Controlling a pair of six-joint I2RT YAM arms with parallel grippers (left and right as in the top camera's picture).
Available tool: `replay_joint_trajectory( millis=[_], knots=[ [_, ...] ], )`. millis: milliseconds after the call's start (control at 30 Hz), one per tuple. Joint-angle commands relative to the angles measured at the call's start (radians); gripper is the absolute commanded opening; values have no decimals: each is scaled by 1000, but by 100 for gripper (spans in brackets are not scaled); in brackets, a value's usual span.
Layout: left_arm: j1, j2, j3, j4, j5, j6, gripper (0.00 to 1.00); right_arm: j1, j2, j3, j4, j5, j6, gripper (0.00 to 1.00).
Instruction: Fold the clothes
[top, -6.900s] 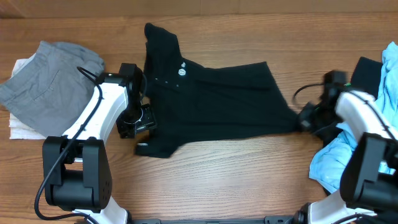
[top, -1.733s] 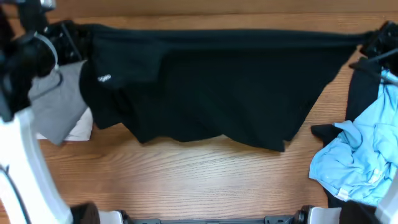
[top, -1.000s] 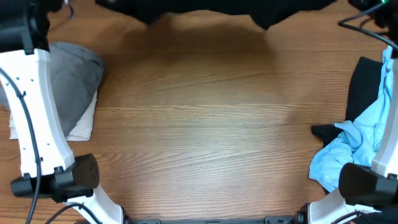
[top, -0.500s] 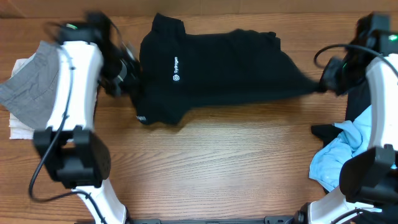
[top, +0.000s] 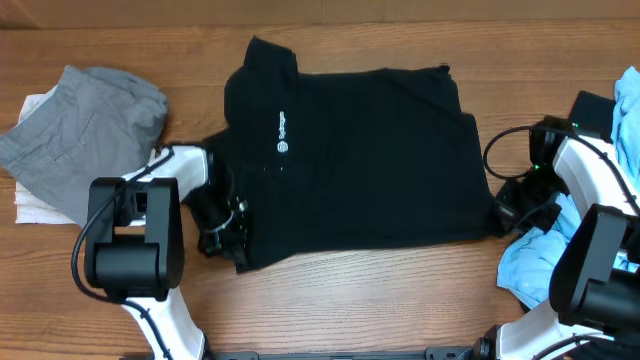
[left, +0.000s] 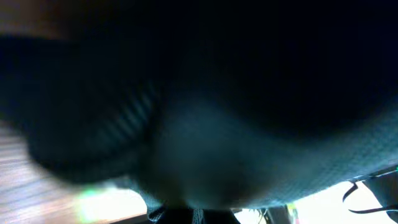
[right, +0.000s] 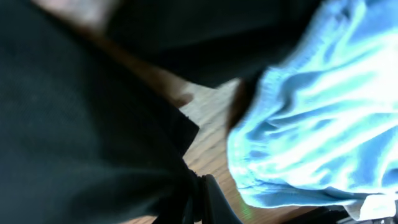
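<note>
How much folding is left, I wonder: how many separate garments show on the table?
5: black shirt spread at centre; grey garment far left, on a white one; light blue garment at right, over another black one. The piles may hide more.

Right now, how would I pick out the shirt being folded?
In the middle of the wooden table lies the black shirt, spread flat. Unlike the grey heap at its left and the light blue one at its right, it bears a small white logo.

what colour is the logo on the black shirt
White, small against the black shirt; the logo shows best in the overhead view.
</note>
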Motion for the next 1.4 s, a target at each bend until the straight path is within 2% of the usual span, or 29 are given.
replay_joint_trajectory(
  millis=[0,267,400,533,900,1167,1367],
  knots=[
    [8,-108,-76,25,-11,11,4,-27,-20,-29,5,47,55,4],
    [103,-386,-133,38,-5,4,4,-53,-130,-55,4,35,55,4],
    [163,-527,-133,47,74,4,4,-43,-157,-55,21,15,53,4],
    [188,-592,-133,124,154,0,4,-32,-156,-55,105,-25,47,4],
    [188,-545,-133,517,173,-270,4,-26,-156,-55,407,-124,45,4],
    [179,-474,-133,696,208,-356,11,-17,-155,-55,515,-183,19,4],
    [177,-393,-133,770,208,-364,10,4,-140,-55,541,-183,15,5]
  ],
)
